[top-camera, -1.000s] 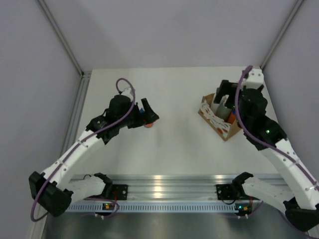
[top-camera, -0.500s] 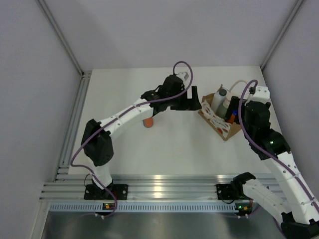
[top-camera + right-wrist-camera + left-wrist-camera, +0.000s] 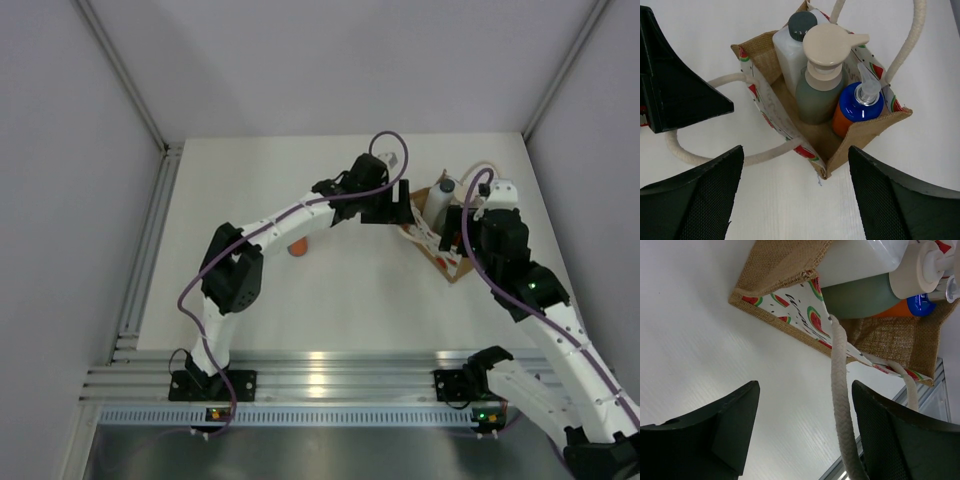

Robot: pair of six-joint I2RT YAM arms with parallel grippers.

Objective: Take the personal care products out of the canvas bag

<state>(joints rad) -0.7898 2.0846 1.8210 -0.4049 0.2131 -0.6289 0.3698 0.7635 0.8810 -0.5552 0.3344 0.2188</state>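
The canvas bag point(image 3: 440, 258) stands at the table's right, holding three personal care products: a white bottle point(image 3: 790, 55) with a dark grey cap, a grey-green pump bottle point(image 3: 819, 97) and an orange bottle point(image 3: 845, 122) with a blue cap. Another orange bottle point(image 3: 298, 247) lies on the table to the left. My left gripper point(image 3: 400, 205) is open beside the bag's printed side point(image 3: 800, 307). The cream rope handle point(image 3: 839, 370) runs between its fingers, close to the right one, unpinched. My right gripper point(image 3: 795, 150) hangs open above the bag's near corner.
The bag's second rope loop point(image 3: 910, 40) arches over its far side. An aluminium rail point(image 3: 320, 375) runs along the near table edge and a frame strip point(image 3: 150, 250) along the left. Grey walls close in the back and both sides.
My left arm swung from the table's left, leaving the orange bottle lying there, across to the bag. My right gripper drew back toward the bag's near corner. Both jaws narrowed a little.
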